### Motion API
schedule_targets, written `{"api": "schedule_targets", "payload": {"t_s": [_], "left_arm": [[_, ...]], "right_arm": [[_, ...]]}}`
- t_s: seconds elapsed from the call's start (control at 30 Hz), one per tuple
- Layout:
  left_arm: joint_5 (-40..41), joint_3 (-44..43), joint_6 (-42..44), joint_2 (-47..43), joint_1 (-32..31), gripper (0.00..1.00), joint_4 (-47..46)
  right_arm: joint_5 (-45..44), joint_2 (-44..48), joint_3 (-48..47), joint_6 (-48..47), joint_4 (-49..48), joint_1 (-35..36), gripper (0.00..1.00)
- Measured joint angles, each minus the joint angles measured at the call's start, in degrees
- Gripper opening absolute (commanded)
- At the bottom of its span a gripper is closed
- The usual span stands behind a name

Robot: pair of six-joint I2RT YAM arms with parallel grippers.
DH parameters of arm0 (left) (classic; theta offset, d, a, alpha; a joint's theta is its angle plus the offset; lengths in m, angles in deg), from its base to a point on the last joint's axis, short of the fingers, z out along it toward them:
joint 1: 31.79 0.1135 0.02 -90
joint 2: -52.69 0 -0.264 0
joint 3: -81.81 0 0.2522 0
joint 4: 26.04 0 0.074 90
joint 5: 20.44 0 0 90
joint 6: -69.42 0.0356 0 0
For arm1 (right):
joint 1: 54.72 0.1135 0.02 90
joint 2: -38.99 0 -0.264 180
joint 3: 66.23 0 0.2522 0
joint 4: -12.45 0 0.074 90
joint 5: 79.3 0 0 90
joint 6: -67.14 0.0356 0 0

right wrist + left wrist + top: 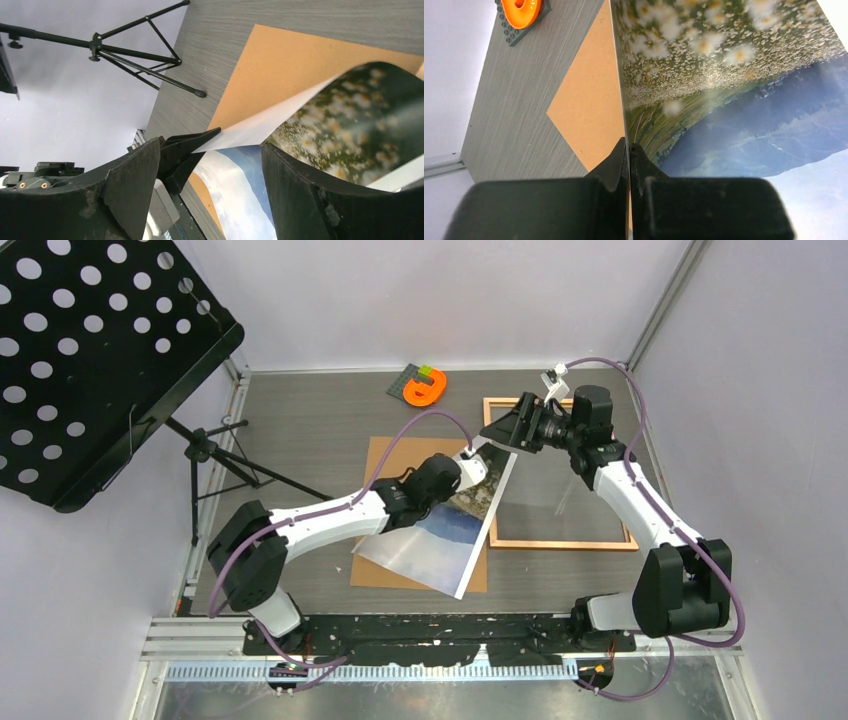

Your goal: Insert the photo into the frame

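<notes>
While pinching one edge of the photo [724, 75] tight in the left gripper [629, 145], holds the sheet lifted and bowed over the backing board [390, 465], just beside the frame [560, 543] on the bench [300, 440]. Shows right gripper [210, 146] spread wide at the raised edge; contact unclear. Judged light, floppy, crease-prone: take by white border, support both ends.

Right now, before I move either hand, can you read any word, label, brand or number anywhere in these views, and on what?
None. The photo shows only a landscape. The frame, the brown board and the orange piece carry no legible text.
</notes>
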Motion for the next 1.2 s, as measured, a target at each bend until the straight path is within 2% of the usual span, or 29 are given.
{"api": "schedule_targets", "payload": {"t_s": [0.43,0.77,1.0,1.07,1.2], "left_arm": [[3.9,-1.5,0.2,2.0,-2.4,0.0,-0.1],[6.4,-2.6,0.2,4.8,-4.3,0.0,-0.2],[7.5,-3.8,0.2,5.7,-5.3,0.0,-0.2],[7.6,-4.0,0.2,6.1,-5.5,0.0,-0.2],[7.9,-4.0,0.2,6.7,-5.9,0.0,-0.2]], "right_arm": [[-7.1,-0.6,3.1,1.5,0.9,1.6,0.74],[-8.6,-5.6,4.4,4.0,-0.7,4.0,0.63],[-9.0,-9.8,5.4,5.6,-1.7,5.2,0.6],[-9.0,-10.3,5.4,5.7,-2.0,5.8,0.57],[-8.9,-11.5,5.3,6.1,-2.8,6.7,0.41]]}}
